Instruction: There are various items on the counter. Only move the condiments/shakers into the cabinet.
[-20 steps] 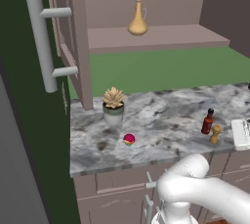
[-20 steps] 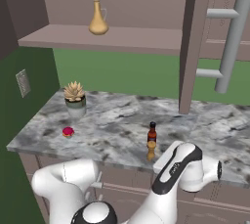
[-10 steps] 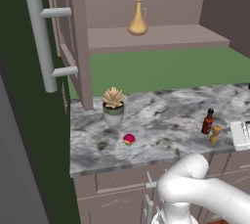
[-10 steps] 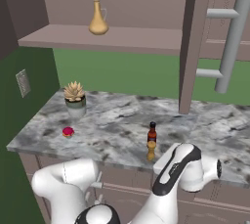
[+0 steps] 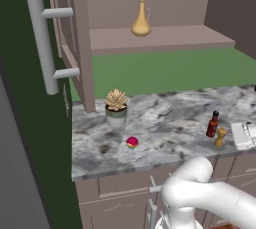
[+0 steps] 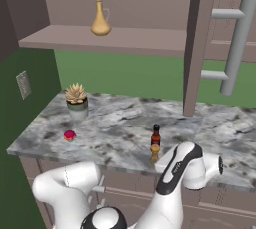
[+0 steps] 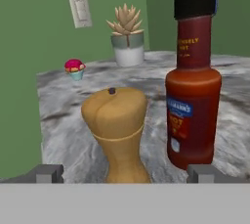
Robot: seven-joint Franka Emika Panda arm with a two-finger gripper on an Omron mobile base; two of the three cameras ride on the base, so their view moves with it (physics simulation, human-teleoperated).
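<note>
Two fingertips (image 7: 49,173) stand apart around the wooden shaker (image 7: 116,132) (sauce bottle (image 7: 193,81) just beside); the base views add the flask (image 5: 141,17) on the cabinet shelf (image 5: 165,39).

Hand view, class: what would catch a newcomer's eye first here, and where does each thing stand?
The wooden shaker fills the foreground between the hand's fingertips, with the red sauce bottle upright just beside it on the marbled counter. Further back stand a potted succulent and a tiny red round thing. From the base, a tan flask stands alone on the cabinet shelf.
</note>
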